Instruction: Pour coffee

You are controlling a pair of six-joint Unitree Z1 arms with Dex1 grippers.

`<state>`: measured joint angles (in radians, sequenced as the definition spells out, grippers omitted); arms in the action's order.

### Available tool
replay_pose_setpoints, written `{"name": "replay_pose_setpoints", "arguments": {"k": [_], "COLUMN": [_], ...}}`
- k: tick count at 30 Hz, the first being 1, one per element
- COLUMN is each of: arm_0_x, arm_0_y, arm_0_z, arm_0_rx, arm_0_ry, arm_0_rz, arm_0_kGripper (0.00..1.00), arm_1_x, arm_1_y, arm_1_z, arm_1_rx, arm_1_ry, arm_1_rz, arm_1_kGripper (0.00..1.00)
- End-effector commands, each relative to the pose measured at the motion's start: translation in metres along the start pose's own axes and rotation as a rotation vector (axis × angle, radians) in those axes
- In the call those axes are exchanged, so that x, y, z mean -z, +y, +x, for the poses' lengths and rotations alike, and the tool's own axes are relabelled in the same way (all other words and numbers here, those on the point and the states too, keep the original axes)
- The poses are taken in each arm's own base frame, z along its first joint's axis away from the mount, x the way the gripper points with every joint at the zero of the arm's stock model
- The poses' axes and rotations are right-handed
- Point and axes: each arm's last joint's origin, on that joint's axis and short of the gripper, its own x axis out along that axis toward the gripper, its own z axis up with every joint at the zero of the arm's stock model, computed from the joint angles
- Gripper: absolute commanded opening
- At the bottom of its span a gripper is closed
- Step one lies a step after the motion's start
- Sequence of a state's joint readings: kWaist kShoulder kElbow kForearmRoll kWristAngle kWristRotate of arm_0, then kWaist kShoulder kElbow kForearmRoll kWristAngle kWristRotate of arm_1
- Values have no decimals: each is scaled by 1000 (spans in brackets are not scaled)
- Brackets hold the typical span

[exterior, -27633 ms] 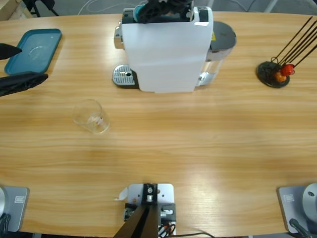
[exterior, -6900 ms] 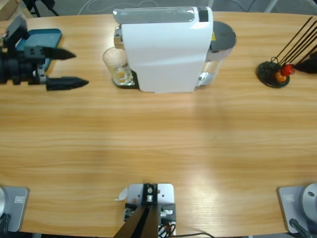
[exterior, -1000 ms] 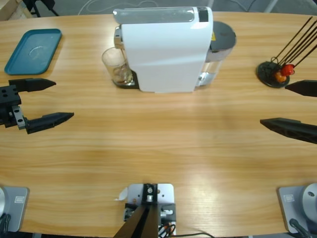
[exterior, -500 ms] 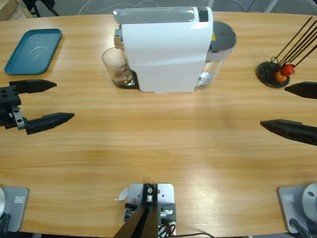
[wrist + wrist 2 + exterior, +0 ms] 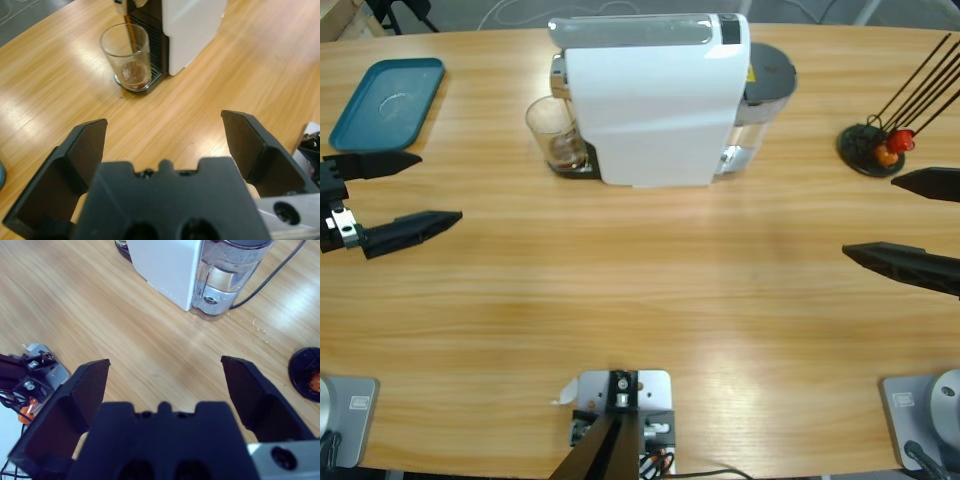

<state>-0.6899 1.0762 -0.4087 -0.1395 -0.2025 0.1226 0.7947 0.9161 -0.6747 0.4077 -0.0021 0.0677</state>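
Moved: left gripper (image 5: 408, 190) has slid back toward the bench's (image 5: 640, 300) left edge.
Left gripper: jaws spread, empty.
Coffee (image 5: 133, 73): streaming into glass (image 5: 555, 133) under white machine (image 5: 655, 95).
Right gripper (image 5: 900, 222): jaws wide apart, empty.

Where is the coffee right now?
The coffee is a shallow dark pool in the clear glass, which stands on the drip tray at the left end of the white coffee machine, near the table's far edge in the high view.
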Motion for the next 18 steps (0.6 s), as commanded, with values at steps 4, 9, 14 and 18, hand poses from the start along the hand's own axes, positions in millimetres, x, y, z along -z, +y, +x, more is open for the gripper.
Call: {"name": "replay_pose_setpoints", "arguments": {"k": [4,9,14,18], "arm_0_x": [8,8,9,9], "arm_0_y": [-3,-3,-3,-5], "arm_0_z": [0,0,1,0], "arm_0_rx": [-16,-16,-9,-1], "arm_0_ry": [12,14,17,13], "arm_0_rz": [-20,-27,-30,-29], "arm_0_kGripper": [1000,1000,1000,1000], "arm_1_x": [11,11,11,12], "arm_1_y": [1,1,1,1], "arm_1_z": [6,10,9,10], "arm_1_rx": [-21,-14,-19,-22], "arm_1_ry": [31,43,38,41], "arm_1_rz": [4,6,9,17], "arm_1_kGripper": [1000,1000,1000,1000]}}
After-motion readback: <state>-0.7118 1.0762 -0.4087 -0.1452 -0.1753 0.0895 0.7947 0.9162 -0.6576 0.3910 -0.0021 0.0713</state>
